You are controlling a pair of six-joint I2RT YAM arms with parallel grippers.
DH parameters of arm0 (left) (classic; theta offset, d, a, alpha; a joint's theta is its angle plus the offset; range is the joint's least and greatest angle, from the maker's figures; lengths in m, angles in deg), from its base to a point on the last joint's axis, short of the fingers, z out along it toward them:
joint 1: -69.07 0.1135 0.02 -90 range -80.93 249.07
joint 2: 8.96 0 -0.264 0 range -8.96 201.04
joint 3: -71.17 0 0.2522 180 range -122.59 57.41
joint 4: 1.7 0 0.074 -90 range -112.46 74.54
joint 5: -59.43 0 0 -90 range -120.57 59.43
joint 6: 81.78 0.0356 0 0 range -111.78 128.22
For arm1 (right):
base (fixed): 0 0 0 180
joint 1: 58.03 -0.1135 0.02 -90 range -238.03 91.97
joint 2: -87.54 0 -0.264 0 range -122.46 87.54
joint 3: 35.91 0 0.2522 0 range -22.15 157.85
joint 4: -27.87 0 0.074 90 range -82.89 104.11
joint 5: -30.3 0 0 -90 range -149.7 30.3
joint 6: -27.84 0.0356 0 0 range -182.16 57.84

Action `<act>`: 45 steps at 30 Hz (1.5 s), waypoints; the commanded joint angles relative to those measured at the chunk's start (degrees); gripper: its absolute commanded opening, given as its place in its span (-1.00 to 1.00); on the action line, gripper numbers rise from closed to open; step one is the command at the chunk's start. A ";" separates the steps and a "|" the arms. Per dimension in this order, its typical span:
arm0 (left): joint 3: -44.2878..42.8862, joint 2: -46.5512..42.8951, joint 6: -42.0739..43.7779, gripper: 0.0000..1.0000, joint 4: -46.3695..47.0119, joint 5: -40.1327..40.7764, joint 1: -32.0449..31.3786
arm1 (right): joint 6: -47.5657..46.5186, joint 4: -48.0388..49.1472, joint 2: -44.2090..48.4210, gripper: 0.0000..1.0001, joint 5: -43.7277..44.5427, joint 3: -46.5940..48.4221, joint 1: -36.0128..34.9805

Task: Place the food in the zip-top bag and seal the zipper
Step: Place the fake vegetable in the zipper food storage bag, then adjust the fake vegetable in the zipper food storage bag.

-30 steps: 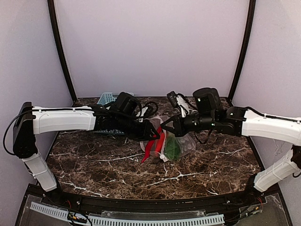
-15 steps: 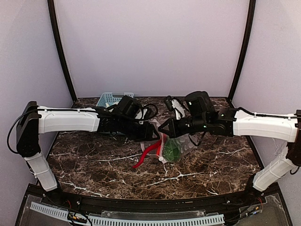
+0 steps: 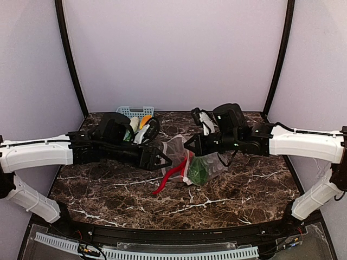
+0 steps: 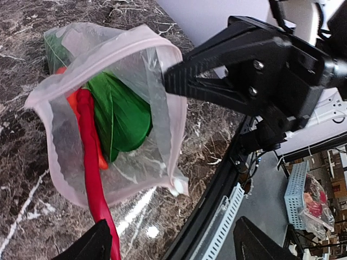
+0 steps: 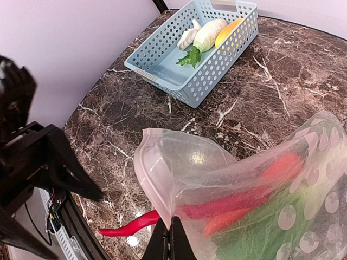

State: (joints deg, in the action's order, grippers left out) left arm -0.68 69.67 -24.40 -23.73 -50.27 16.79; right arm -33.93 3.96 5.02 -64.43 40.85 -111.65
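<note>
Centrally, one zip-top bag (image 3: 174,147) with one green food, one red food and one orange-red food is pinched by the right gripper (image 3: 190,147); the left gripper (image 3: 161,161) is held open.

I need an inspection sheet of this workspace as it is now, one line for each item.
Surface: dark marbled table.
Job's things: zip-top bag open, green leafy one and orange-red one inside; long red one sticks out of the mouth; two white ones, yellow one and green leaves in the blue basket.
Clutter: nothing seen.
Grippers: left claw open, holds nothing; right claw shut on the bag's rim.
Cables: black loops at the wrists.
Surroundings: pale walls, black posts.
</note>
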 commanded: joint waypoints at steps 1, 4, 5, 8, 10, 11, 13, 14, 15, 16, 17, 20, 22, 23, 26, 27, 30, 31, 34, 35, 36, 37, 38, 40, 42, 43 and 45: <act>8.25 -8.28 -2.34 0.58 0.49 -1.60 -0.14 | 0.25 0.50 0.51 -1.00 2.00 1.58 -0.16; 13.64 -11.12 -6.40 0.61 0.60 -1.26 -0.20 | 0.17 0.48 0.22 -1.00 1.79 2.07 -0.16; 14.55 -11.94 -7.10 0.61 0.66 -1.29 -0.15 | 0.16 0.56 0.04 -1.00 1.56 2.30 -0.16; 18.26 -12.81 -10.12 0.62 1.47 -1.44 -0.27 | 0.22 0.59 -0.29 -1.00 0.86 2.71 -0.16; 19.91 -13.02 -11.54 0.62 2.60 -1.96 -0.24 | 0.35 0.66 -0.30 -1.00 0.70 2.74 -0.16; 20.41 -12.94 -12.05 0.62 3.06 -2.74 -0.22 | 0.46 0.68 -0.22 -1.00 0.69 2.67 -0.16; 21.44 -12.52 -13.11 0.62 4.35 -3.80 -0.37 | 0.77 0.74 -0.03 -1.00 0.69 2.42 -0.16; 21.92 -12.27 -13.55 0.62 5.16 -4.04 -0.51 | 0.90 0.82 0.07 -1.00 0.69 2.27 -0.17; 22.07 -11.94 -13.75 0.62 5.57 -4.45 -0.57 | 0.94 0.91 0.22 -1.00 0.69 2.10 -0.19; 22.25 -11.57 -14.15 0.59 6.39 -4.77 -0.69 | 1.08 1.04 0.29 -1.00 0.55 1.92 -0.17; 22.28 -11.35 -14.32 0.55 6.89 -4.97 -0.71 | 1.11 1.09 0.40 -1.00 0.46 1.80 -0.16; 22.12 -10.01 -15.04 0.48 9.93 -6.05 -0.93 | 1.27 1.21 0.65 -1.00 0.25 1.40 -0.16; 21.68 -8.82 -15.00 0.44 10.41 -6.16 -1.16 | 1.38 1.24 0.78 -1.00 0.25 1.19 -0.16; 21.41 -8.35 -14.94 0.40 10.43 -6.06 -1.23 | 1.39 1.27 0.91 -1.00 0.25 1.08 -0.16; 20.73 -6.53 -14.88 0.33 10.31 -5.13 -1.43 | 1.35 1.28 1.13 -1.00 0.33 1.11 -0.17; 20.23 -6.24 -14.63 0.30 9.77 -4.97 -1.45 | 1.31 1.28 1.27 -1.00 0.34 1.08 -0.16; 19.53 -4.69 -14.41 0.19 9.27 -4.80 -1.74 | 1.20 1.37 1.39 -1.00 0.38 1.15 -0.15; 19.27 -4.48 -14.47 0.13 9.22 -4.77 -1.99 | 1.15 1.36 1.44 -1.00 0.49 1.16 -0.12; 19.01 -3.76 -14.54 0.04 9.18 -4.69 -2.24 | 1.13 1.44 1.40 -1.00 0.66 1.02 -0.16; 18.92 -3.57 -14.61 0.01 9.29 -4.65 -2.34 | 1.13 1.49 1.35 -1.00 0.68 1.05 -0.16; 18.86 -3.53 -14.59 -0.04 9.26 -4.60 -2.41 | 1.13 1.58 1.35 -1.00 0.69 1.01 -0.16; 18.75 -3.47 -14.65 -0.07 9.25 -4.57 -2.47 | 1.18 1.54 1.28 -1.00 0.69 0.99 -0.17; 18.68 -3.48 -14.65 -0.11 9.24 -4.56 -2.48 | 1.13 1.54 1.27 -1.00 0.69 0.98 -0.16; 18.63 -3.41 -14.73 -0.19 9.26 -4.47 -2.61 | 1.05 1.56 1.14 -1.00 0.77 1.07 -0.21; 18.67 -3.40 -14.84 -0.27 9.31 -4.42 -2.68 | 0.96 1.54 1.06 -1.00 0.78 1.09 -0.16; 18.69 -3.40 -14.90 -0.29 9.27 -4.28 -2.67 | 1.00 1.56 1.00 -1.00 0.78 1.13 -0.16; 18.78 -3.29 -15.01 -0.37 9.29 -4.15 -2.66 | 0.98 1.63 0.96 -1.00 0.78 1.15 -0.16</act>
State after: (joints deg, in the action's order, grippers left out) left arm 19.08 66.35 -39.24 -14.55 -55.02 14.43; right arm -32.92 3.79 5.07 -64.12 42.01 -111.65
